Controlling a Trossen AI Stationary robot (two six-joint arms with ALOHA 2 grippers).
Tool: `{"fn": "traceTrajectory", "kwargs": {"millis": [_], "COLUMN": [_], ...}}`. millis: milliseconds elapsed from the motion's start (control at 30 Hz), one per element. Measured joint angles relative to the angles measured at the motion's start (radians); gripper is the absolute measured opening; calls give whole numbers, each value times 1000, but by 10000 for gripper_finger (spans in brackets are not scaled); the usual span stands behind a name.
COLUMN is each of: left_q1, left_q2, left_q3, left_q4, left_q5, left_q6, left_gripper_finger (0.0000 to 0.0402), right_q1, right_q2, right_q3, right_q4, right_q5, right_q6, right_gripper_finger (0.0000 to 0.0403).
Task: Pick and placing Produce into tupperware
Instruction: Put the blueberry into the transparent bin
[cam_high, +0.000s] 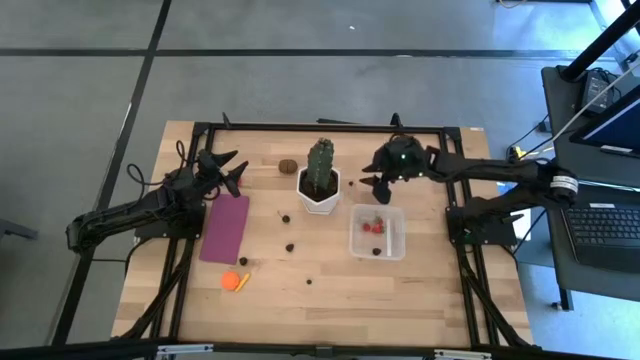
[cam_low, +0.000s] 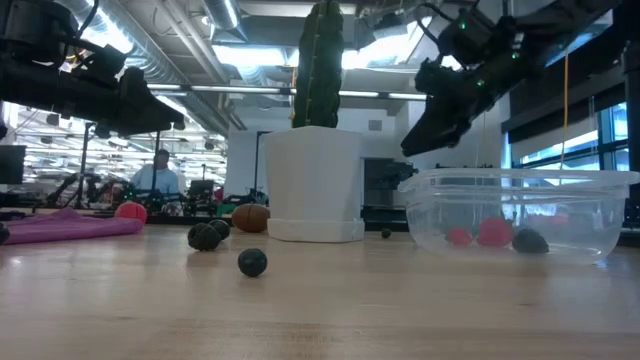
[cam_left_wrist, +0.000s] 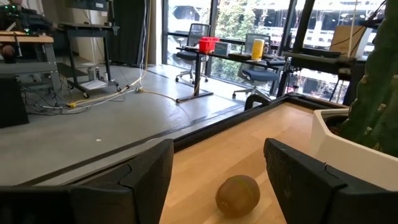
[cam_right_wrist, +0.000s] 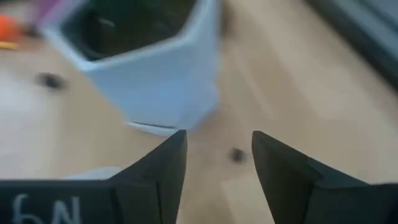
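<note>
Right claw (cam_high: 378, 184): up off the bench (cam_high: 420, 290), between the pot (cam_high: 319, 192) and the far rim of the box (cam_high: 377, 233); fingers (cam_right_wrist: 165, 165) spread with a clear gap, nothing held. In the right wrist view it faces the pot's side, with one tiny dark berry (cam_right_wrist: 237, 155) on the wood just beyond the tips.
Left claw (cam_high: 232, 175): raised at the far end of the mat (cam_high: 225, 228), fingers (cam_left_wrist: 134, 177) wide apart and empty, pointing toward the kiwi (cam_left_wrist: 237, 195).
Box: clear, on the bench to the right of the pot, just apart from it; sits low and open-topped in the low view (cam_low: 520, 212).
In the box: two red pieces (cam_high: 374, 226) and one dark piece (cam_low: 529, 241).
Kiwi: brown oval (cam_high: 288, 166) on the wood left of the cactus (cam_high: 321, 158), at the far side.
Dark berries: loose in front of the pot, one near its left corner (cam_high: 281, 215), one nearer the middle (cam_high: 290, 246), one by the mat's near corner (cam_high: 242, 261), one toward the front (cam_high: 310, 281).
Orange piece (cam_high: 233, 281): just beyond the mat's near end, well apart from the box.
Pot: white, holds the cactus upright.
Room: a person (cam_low: 157, 172) sits far behind in the low view.
</note>
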Motion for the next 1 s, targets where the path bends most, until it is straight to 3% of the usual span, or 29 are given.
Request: {"fn": "traceTrajectory", "kwargs": {"millis": [67, 333, 667, 867, 1000], "left_q1": [0, 0, 0, 0, 0], "left_q2": [0, 0, 0, 0, 0], "left_q3": [0, 0, 0, 0, 0], "left_q4": [0, 0, 0, 0, 0], "left_q5": [0, -1, -1, 0, 1], "left_q6": [0, 0, 1, 1, 1], "left_gripper_finger": [244, 244, 244, 244, 244], "right_q1": [-43, -150, -193, -193, -202], "right_q2": [7, 72, 208, 289, 316], "right_q3": [-8, -8, -8, -8, -8], "right_q4": [7, 54, 204, 378, 385], "right_q5": [-105, -365, -435, -472, -472], "right_q6": [-21, -177, -252, -203, -202], "right_gripper_finger": [184, 184, 184, 184, 184]}}
